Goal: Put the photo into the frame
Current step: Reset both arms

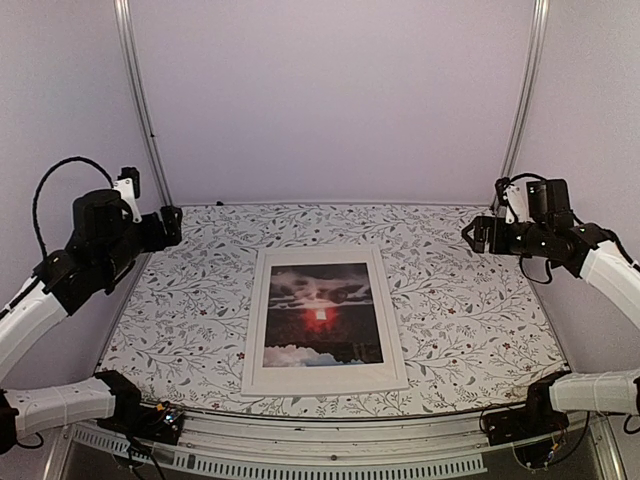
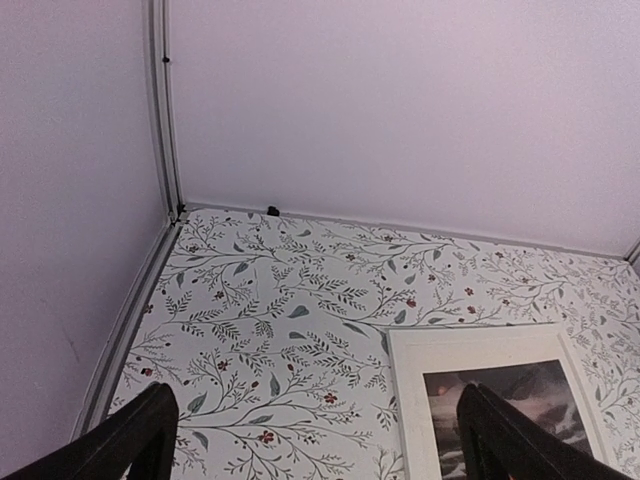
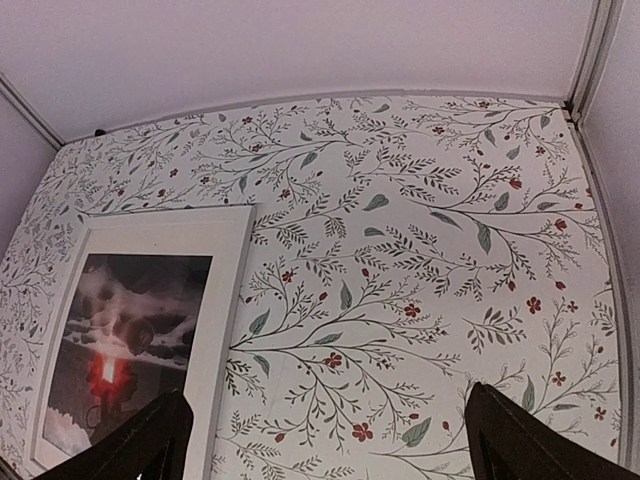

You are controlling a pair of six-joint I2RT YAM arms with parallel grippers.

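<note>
Altogether one photo point(image 1: 322, 312) inside one frame point(image 1: 325, 378), plus two pincers, left pincer point(image 2: 318, 436), right pincer point(image 3: 325, 436), both wide apart.

Frame point(image 1: 325, 379) lies flat at ctr of floral table point(image 1: 455, 330), photo point(image 1: 322, 315) inside its white surround, red glow in middle. L gripper point(image 1: 168, 226) hangs over left edge, R gripper point(image 1: 478, 236) over right, both well apart from frame.
</note>
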